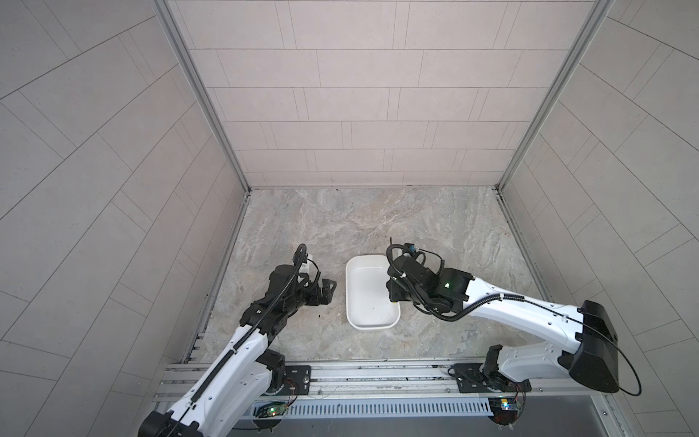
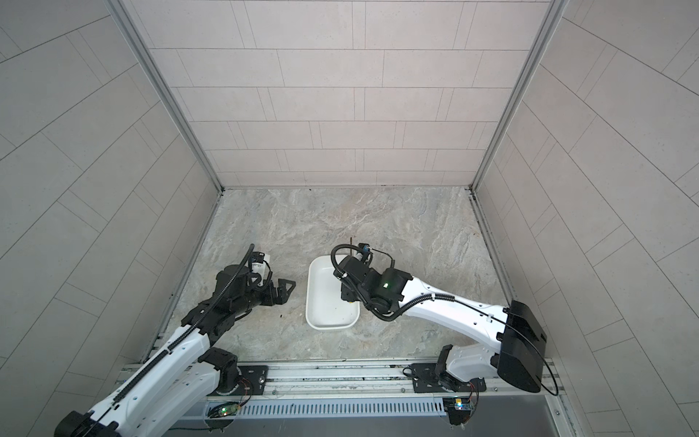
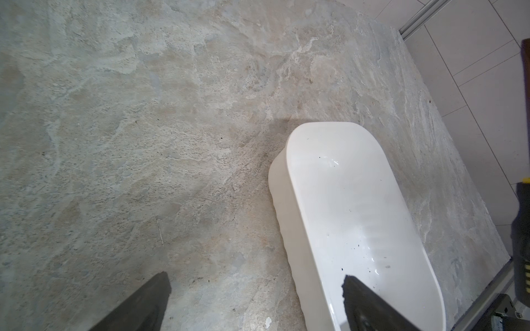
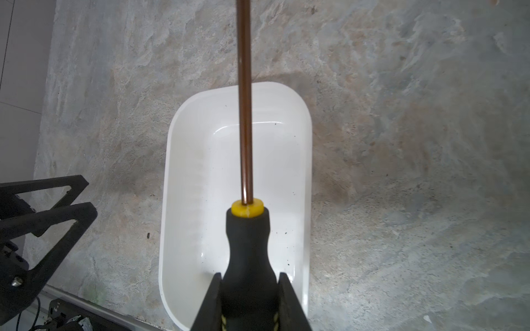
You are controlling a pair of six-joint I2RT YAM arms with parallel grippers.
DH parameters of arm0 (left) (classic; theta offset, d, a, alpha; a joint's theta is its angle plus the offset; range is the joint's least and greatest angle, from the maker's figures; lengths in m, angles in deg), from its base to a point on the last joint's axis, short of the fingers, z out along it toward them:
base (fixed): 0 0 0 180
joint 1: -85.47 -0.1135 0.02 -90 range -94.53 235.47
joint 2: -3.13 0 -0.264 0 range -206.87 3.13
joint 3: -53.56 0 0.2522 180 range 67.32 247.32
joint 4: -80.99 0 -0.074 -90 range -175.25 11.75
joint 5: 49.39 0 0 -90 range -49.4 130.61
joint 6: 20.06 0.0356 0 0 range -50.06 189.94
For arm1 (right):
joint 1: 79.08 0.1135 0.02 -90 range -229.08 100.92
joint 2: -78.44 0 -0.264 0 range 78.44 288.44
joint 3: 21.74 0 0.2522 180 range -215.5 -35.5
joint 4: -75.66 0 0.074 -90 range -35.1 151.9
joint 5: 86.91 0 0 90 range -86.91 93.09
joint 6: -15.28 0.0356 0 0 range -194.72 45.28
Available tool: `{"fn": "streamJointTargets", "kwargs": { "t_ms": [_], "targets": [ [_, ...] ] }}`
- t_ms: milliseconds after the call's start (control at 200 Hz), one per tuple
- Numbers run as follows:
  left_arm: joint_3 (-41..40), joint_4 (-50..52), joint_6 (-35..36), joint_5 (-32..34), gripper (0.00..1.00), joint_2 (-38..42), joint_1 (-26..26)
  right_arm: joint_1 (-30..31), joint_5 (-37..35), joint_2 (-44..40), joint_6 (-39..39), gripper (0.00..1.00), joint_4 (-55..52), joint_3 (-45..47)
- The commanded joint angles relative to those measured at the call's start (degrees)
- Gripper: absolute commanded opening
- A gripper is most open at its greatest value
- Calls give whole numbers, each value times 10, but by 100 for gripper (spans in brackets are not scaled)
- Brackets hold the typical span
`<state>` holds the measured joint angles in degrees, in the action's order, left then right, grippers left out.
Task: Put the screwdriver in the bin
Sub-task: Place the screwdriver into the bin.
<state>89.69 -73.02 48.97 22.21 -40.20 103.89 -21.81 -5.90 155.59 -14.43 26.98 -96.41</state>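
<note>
Currently clamped in right gripper (image 4: 249, 275), jaws pressed tight on the waisted black rubbery handle: screwdriver (image 4: 246, 172), yellow collar at the handle's front, thin round coppery-dark shaft with a glossy streak. Held above bin (image 4: 198, 177), shaft running along its length and out past the far short rim. Listed next, in both top views: bin (image 1: 365, 299) (image 2: 325, 302), white glossy plastic, shallow, rounded corners, smooth floor flecked with dark specks, outer wall ribbed in the left wrist view. Parked near its long side, a gap away: left gripper (image 3: 255, 278), black angular fingers, jaws apart, low over bare surface. Free room on every side of bin, widest toward the back. Underneath: table (image 1: 340, 227), matte, marbled grey-beige stone look. Enclosed by pale tiled wall panels (image 1: 359, 94) set in aluminium corner posts (image 1: 202, 94).
</note>
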Motion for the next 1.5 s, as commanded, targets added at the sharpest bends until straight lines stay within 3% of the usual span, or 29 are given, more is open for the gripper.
{"fn": "streamJointTargets", "kwargs": {
  "t_ms": [0, 495, 1406, 1491],
  "targets": [
    [-9, -9, 8, -1, 100, 8, 2, 16, -26, 28, 32, 0, -10, -25],
    [-14, -8, 10, -7, 100, 14, 2, 28, 78, 188, 17, 0, -33, -85],
    [-13, -10, 13, -10, 100, 9, 2, 22, 95, 335, -4, 0, -44, -140],
    [-13, -10, 13, -10, 100, 10, 3, 20, 98, 342, -5, 11, -43, -140]
  ]
}}
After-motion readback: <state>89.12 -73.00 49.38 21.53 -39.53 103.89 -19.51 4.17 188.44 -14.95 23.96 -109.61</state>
